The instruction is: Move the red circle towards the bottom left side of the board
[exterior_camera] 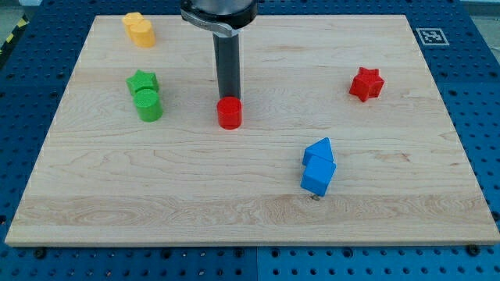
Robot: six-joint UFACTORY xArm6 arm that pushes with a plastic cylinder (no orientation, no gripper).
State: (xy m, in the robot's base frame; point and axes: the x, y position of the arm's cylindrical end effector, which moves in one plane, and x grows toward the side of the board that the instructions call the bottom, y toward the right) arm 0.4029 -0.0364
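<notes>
Wooden table (258, 215) spread across the view. Dark rod (228, 66) standing upright just above the red circle (230, 113), my tip (229, 99) touching its top edge; no claw on this arm, so nothing open or closed. Red circle near the table's middle. Left of the red circle: green star (143, 81) touching green cylinder (148, 105); yellow block (140, 30) up-left. Two blue blocks (319, 166) touching, down-right. Red star (366, 83) well right.

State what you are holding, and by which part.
Nothing is held. My tip stands just behind the red circle, at its top side in view; contact cannot be told.
</notes>
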